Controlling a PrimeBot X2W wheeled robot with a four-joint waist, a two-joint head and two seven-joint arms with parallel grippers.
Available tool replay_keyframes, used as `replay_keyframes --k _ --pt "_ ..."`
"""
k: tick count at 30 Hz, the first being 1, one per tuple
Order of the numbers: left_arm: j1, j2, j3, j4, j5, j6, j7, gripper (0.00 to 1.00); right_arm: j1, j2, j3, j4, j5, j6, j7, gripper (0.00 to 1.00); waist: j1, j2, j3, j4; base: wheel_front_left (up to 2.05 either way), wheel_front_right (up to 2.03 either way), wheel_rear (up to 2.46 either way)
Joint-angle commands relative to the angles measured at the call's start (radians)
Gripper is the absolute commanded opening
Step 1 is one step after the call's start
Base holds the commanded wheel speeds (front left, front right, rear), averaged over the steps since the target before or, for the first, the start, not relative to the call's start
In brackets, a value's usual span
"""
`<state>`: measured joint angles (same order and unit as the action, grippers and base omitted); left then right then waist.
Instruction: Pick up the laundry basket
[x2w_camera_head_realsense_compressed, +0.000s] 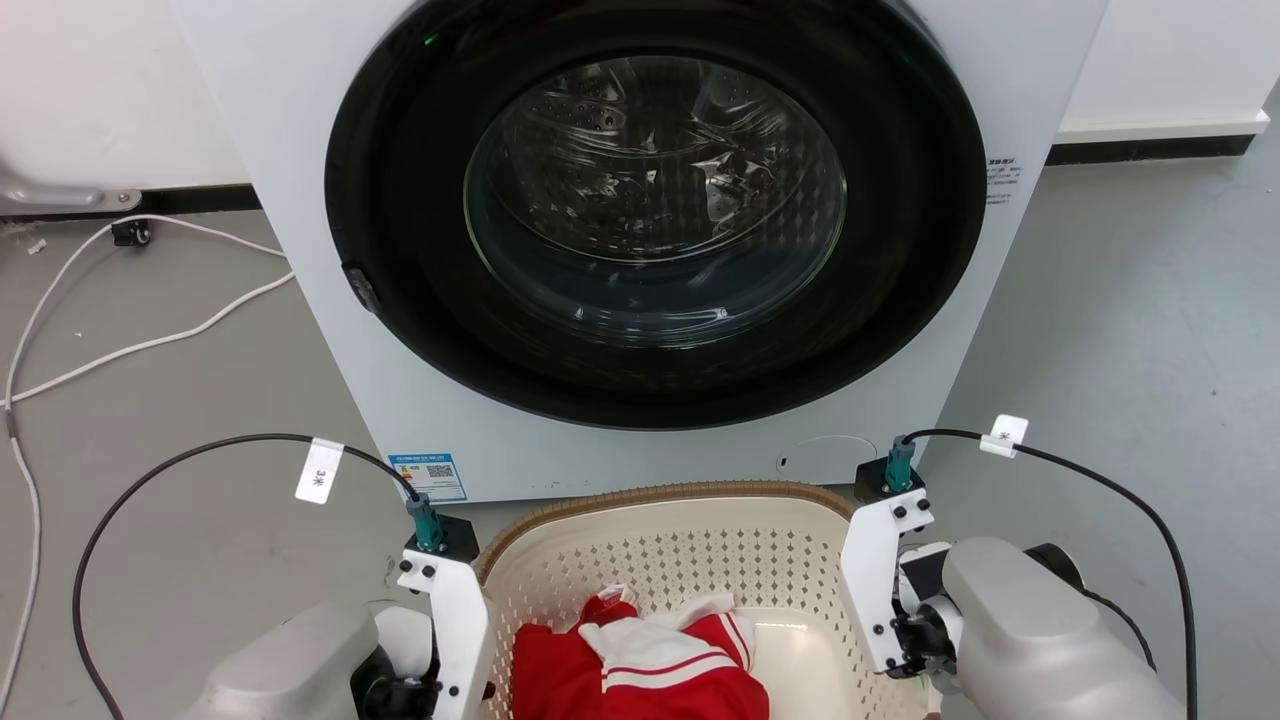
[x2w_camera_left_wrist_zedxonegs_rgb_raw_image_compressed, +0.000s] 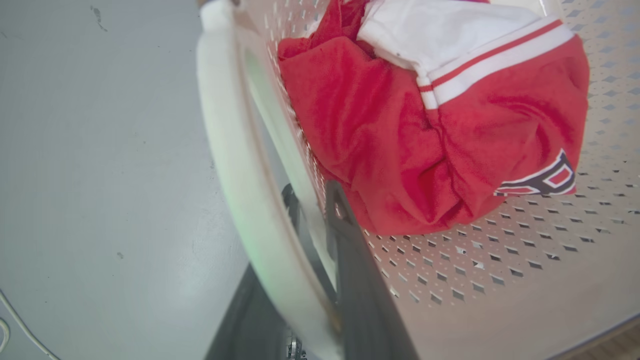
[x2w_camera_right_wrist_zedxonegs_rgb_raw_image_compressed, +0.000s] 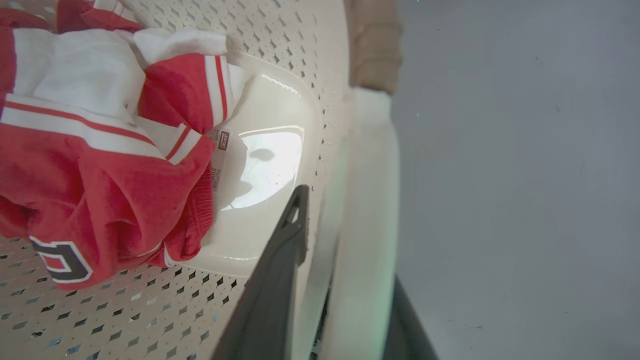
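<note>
Down at 6 o'clock of the head view we see the cream-white perforated plastic laundry basket (x2w_camera_head_realsense_compressed: 700, 560) with its tan woven-look rim. It is just in front of the big white front-loading washing machine (x2w_camera_head_realsense_compressed: 300, 250), whose round dark glass door (x2w_camera_head_realsense_compressed: 655, 200) takes up 12 o'clock. Inside the basket a crumpled red and white cloth garment (x2w_camera_head_realsense_compressed: 640, 665) is bunched toward 6 o'clock. Our left arm's white wrist bracket (x2w_camera_head_realsense_compressed: 455, 610) is at the basket's 9 o'clock side and our right arm's white wrist bracket (x2w_camera_head_realsense_compressed: 875, 590) at its 3 o'clock side, each just beside the rim.

In the left wrist view our left gripper (x2w_camera_left_wrist_zedxonegs_rgb_raw_image_compressed: 312, 200) is clenched on the basket's side. One dark finger (x2w_camera_left_wrist_zedxonegs_rgb_raw_image_compressed: 350, 250) lies inside against the perforated wall, and the other runs outside the white side handle (x2w_camera_left_wrist_zedxonegs_rgb_raw_image_compressed: 230, 165), toward 7 o'clock. The garment rests just past the inner fingertip, at 1 o'clock.

In the right wrist view our right gripper (x2w_camera_right_wrist_zedxonegs_rgb_raw_image_compressed: 345, 225) grasps the opposite side likewise. One finger (x2w_camera_right_wrist_zedxonegs_rgb_raw_image_compressed: 280, 270) lies inside along the wall; the other is at 5 o'clock outside the white handle, its tip hidden.

Grey floor (x2w_camera_head_realsense_compressed: 1130, 330) flanks the basket, and a thin white cable (x2w_camera_head_realsense_compressed: 150, 345) curls over it at 9 o'clock of the head view. We cannot tell whether the basket touches the floor.
</note>
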<state>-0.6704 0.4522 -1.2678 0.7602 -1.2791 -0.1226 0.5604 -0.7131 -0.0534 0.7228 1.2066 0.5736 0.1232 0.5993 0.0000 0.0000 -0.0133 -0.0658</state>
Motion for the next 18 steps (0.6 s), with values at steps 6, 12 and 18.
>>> replay_keyframes --k 6,12,18 --pt "-0.007 -0.001 -0.011 -0.007 0.002 -0.014 0.001 0.0 -0.025 0.005 0.012 0.004 0.014 0.014 -0.022 0.0 0.0 0.0 0.002 0.0 0.0 0.0 0.0" --pt "-0.014 -0.004 -0.012 -0.005 0.004 -0.014 0.002 0.0 -0.028 0.006 0.03 -0.002 0.04 0.014 -0.029 0.0 0.0 0.0 0.003 -0.001 0.0 0.0 0.0" --pt "-0.02 -0.002 -0.012 -0.009 0.001 -0.014 -0.002 0.0 -0.033 0.007 0.044 -0.002 0.056 0.014 -0.032 0.0 0.0 0.0 0.007 -0.003 0.0 0.0 0.0"
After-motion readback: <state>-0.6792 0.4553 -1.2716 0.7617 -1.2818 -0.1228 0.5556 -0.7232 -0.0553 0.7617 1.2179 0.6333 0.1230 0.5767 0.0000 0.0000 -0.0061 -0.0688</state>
